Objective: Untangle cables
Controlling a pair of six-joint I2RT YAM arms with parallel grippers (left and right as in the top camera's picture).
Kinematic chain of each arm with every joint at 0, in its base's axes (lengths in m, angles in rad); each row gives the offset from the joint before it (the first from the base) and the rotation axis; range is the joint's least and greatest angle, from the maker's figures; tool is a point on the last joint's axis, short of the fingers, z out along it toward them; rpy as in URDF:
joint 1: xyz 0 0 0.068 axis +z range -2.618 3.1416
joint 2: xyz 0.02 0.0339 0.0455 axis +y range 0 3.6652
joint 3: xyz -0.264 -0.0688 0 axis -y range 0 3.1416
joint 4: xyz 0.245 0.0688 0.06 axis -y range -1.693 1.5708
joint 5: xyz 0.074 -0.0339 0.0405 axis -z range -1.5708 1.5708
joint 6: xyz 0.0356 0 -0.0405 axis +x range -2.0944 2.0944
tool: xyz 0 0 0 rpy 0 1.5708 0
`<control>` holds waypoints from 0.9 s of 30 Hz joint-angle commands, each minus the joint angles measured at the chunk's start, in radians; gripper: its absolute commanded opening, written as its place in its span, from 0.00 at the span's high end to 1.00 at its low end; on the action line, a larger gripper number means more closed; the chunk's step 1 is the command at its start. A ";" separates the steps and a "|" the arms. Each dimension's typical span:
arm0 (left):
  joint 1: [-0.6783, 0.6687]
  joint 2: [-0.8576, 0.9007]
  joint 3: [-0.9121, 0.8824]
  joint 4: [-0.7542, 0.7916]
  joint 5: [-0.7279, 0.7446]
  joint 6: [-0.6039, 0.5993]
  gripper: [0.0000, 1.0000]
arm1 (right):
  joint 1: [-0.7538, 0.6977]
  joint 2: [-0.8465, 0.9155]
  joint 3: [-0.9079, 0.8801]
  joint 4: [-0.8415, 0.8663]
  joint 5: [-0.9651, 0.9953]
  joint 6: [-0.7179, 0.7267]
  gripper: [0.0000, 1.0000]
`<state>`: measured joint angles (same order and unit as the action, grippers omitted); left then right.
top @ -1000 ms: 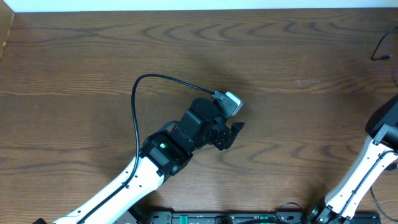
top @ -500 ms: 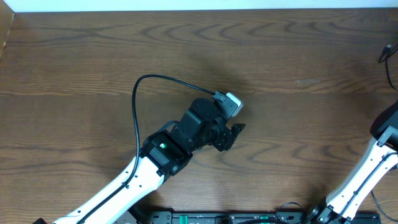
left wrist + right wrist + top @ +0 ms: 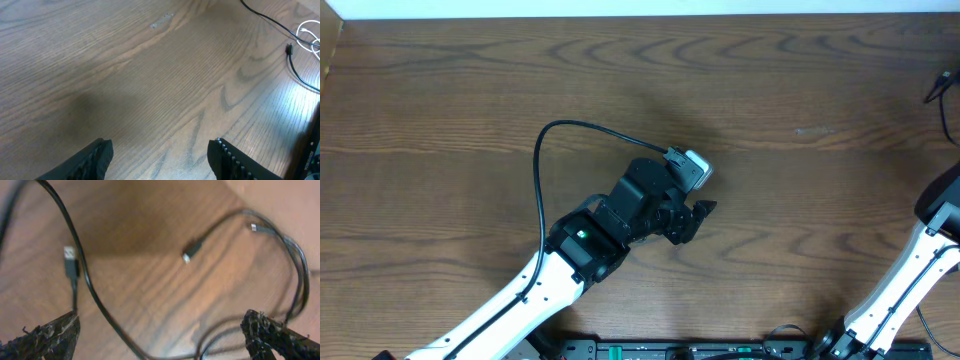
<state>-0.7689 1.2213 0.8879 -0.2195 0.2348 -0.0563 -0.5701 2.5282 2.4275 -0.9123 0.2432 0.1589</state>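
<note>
A thin black cable (image 3: 267,19) crosses the table's far right corner in the left wrist view, its plug (image 3: 289,49) beside loops of the white cable (image 3: 309,36). My left gripper (image 3: 160,152) hangs open over bare wood, far from both. In the blurred right wrist view, black cable (image 3: 85,277) curves down across the table and passes under the gap of my open right gripper (image 3: 160,337). Small plug ends (image 3: 190,252) lie nearby, and more loops (image 3: 300,270) bend at the right. Overhead, only a short piece of cable (image 3: 942,85) shows at the right edge.
The left arm (image 3: 620,215) reaches over the table's middle, trailing its own thick black lead (image 3: 540,170). The right arm (image 3: 925,250) stands at the right edge, its gripper outside the overhead view. A pale wall strip (image 3: 620,8) borders the far side.
The piece of cable at the right edge has shifted down and to the right, and the right arm has drawn slightly rightward. The left arm has barely moved.
</note>
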 commanded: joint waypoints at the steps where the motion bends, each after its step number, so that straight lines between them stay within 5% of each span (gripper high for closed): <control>1: -0.003 -0.001 0.019 0.005 0.013 -0.009 0.34 | 0.000 -0.079 0.026 -0.042 0.091 0.141 0.01; 27: -0.003 -0.146 0.019 -0.046 0.019 -0.009 0.34 | 0.000 -0.275 0.026 -0.260 0.061 0.184 0.01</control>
<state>-0.7689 1.0855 0.8879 -0.2611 0.2390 -0.0563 -0.5701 2.2620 2.4413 -1.1637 0.2787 0.3115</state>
